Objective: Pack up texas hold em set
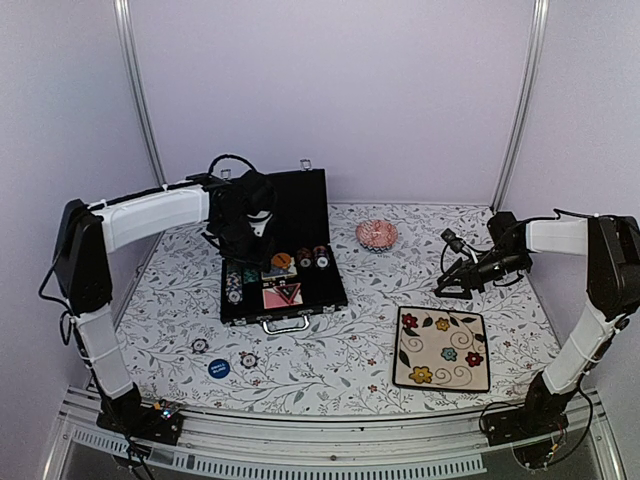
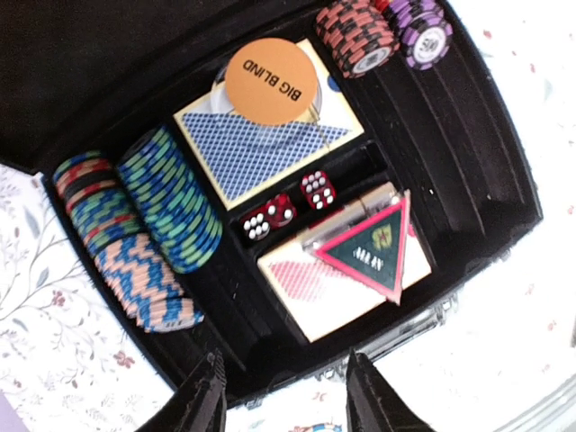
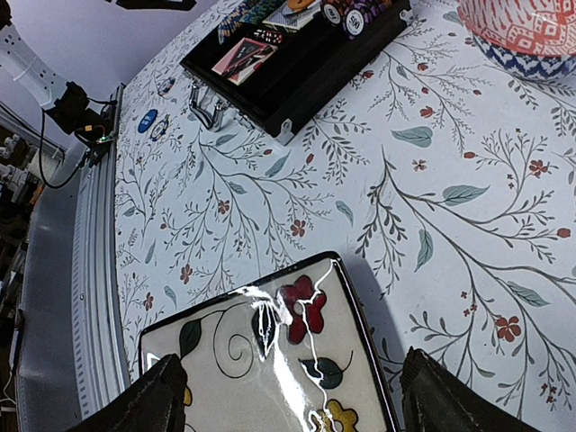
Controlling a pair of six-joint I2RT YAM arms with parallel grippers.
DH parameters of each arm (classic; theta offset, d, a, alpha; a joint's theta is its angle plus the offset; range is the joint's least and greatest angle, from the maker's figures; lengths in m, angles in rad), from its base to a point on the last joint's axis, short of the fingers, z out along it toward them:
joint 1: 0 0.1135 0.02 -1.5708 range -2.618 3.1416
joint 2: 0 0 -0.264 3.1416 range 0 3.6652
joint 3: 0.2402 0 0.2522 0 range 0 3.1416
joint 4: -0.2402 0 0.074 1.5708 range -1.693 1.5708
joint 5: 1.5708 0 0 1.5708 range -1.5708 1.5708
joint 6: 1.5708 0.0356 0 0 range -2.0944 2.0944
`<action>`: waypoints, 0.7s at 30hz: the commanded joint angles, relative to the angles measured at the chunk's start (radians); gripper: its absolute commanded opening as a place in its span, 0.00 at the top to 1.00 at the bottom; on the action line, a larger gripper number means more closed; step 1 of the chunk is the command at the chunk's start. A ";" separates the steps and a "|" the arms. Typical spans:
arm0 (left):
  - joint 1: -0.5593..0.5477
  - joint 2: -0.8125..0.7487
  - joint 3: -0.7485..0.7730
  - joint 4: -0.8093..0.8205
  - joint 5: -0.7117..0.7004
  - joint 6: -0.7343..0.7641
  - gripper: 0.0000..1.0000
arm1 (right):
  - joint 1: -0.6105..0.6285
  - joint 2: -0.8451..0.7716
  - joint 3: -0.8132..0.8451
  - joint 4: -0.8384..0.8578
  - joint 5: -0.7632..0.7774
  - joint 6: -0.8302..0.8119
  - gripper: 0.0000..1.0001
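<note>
The black case (image 1: 300, 200) lies open left of centre, lid up, silver handle (image 1: 285, 324) at its near edge. Inside are chip rows (image 2: 166, 193), a blue card deck (image 2: 261, 153) under an orange "BIG BLIND" button (image 2: 267, 81), red dice (image 2: 292, 205), a red deck (image 2: 333, 288) and more chips (image 2: 382, 31). My left gripper (image 2: 283, 396) is open and empty, hovering over the case's near left edge. Two loose chips (image 1: 200, 345) (image 1: 248, 360) and a round blue button (image 1: 218, 368) lie in front of the case. My right gripper (image 3: 292, 405) is open and empty above the plate.
A cream square plate with flowers (image 1: 442, 348) lies at the near right, also in the right wrist view (image 3: 270, 360). A small pink patterned bowl (image 1: 377, 235) stands behind the case's right side. The table's metal rail (image 1: 320, 440) runs along the near edge.
</note>
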 commanded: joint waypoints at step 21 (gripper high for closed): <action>-0.169 -0.310 -0.469 -0.008 0.065 0.123 0.36 | 0.019 -0.021 0.022 -0.008 -0.009 -0.010 0.16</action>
